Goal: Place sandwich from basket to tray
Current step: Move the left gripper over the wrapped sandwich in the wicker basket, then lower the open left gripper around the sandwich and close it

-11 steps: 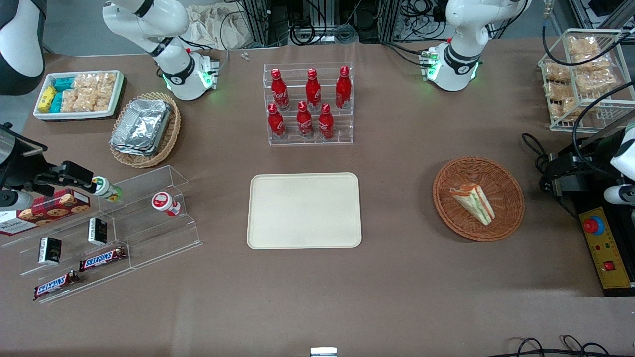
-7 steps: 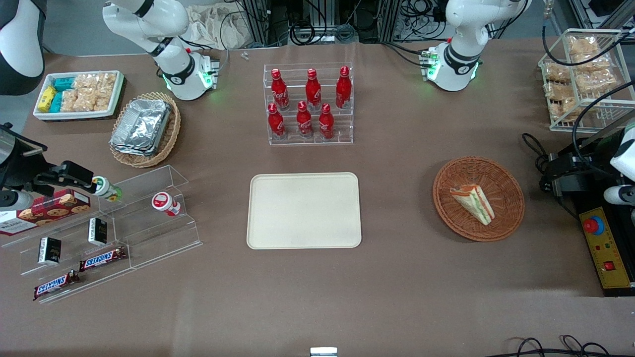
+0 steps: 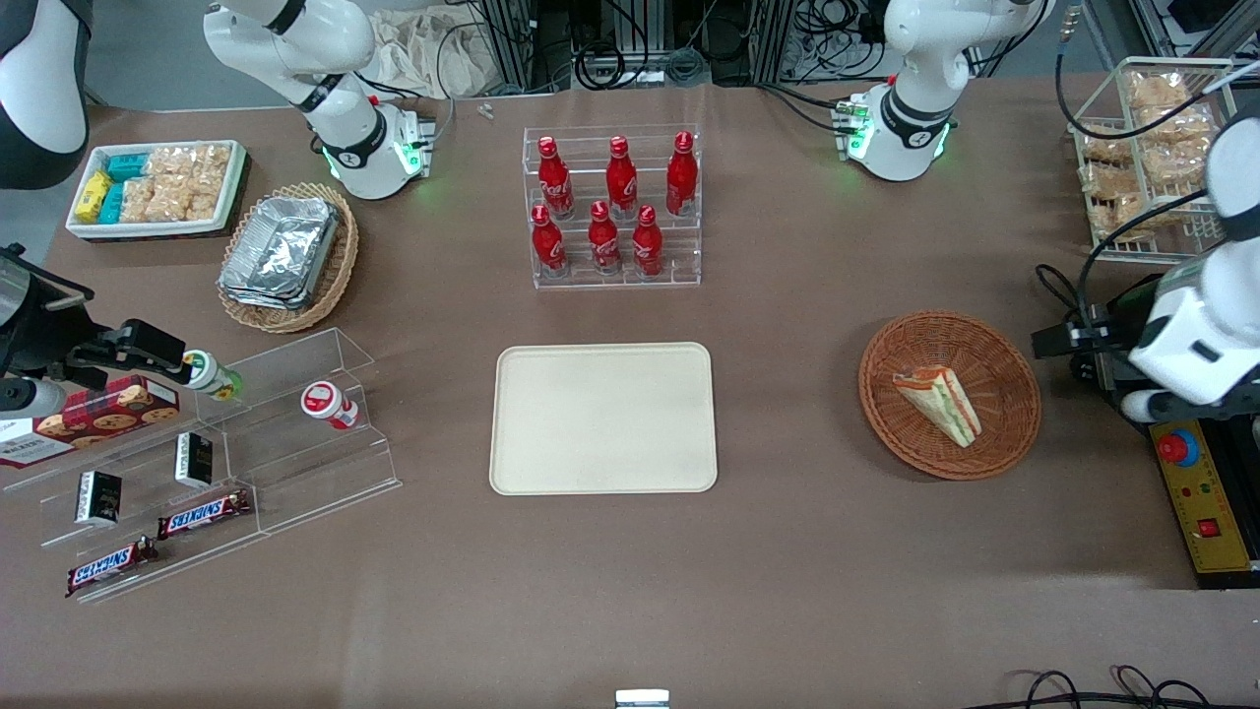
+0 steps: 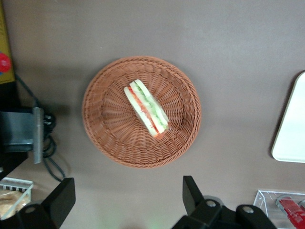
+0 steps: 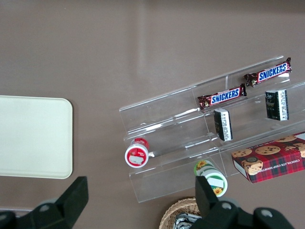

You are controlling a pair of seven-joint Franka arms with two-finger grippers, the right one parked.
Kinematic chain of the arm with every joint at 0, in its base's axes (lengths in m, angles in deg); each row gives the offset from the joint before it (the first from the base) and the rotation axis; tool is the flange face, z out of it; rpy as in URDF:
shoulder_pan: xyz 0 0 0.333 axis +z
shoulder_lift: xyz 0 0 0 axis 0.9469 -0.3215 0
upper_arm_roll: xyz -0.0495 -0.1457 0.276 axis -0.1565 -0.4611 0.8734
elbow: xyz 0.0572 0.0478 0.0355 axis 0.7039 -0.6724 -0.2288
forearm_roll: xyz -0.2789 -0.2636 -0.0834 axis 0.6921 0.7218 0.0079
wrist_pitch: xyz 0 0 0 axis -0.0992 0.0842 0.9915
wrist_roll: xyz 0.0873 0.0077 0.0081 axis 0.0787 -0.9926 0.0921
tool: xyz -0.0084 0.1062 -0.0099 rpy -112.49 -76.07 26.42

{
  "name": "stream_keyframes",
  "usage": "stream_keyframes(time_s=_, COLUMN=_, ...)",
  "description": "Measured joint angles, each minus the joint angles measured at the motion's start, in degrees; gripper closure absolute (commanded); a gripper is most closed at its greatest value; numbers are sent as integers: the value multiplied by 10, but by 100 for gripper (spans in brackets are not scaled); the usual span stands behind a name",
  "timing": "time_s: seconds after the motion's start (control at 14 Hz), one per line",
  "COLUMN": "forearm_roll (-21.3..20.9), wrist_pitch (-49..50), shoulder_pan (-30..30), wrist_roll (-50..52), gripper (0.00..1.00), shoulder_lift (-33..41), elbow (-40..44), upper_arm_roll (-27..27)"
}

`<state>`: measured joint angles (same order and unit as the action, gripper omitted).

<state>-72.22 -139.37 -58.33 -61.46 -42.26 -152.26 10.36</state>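
The sandwich (image 3: 940, 404) (image 4: 146, 109), a pale wedge with green and orange-red layers, lies in the round reddish-brown wicker basket (image 3: 1004, 423) (image 4: 102, 138). The cream tray (image 3: 602, 418) (image 4: 291, 129) sits bare at the table's middle, toward the parked arm's end from the basket. My gripper (image 3: 1068, 338) (image 4: 126, 195) hangs high beside the basket's rim, toward the working arm's end of the table. It is open, with only bare table between its fingers (image 4: 190, 191).
A clear rack of red bottles (image 3: 615, 207) stands farther from the camera than the tray. A yellow box with a red stop button (image 3: 1196, 487) and cables lie beside the basket. A wire rack of snack bags (image 3: 1152, 148) stands at the working arm's end.
The working arm has swung in from the table's edge, bringing the gripper closer to the basket. The sandwich, basket and tray have not moved.
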Motion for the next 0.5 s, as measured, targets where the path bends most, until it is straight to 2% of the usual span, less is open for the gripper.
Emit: stream_keyframes(time_s=0.5, forearm_roll=4, wrist_pitch=-232, shoulder_pan=-1, wrist_roll=59, gripper=0, shoulder_lift=32, elbow=-217, upper_arm_roll=-2)
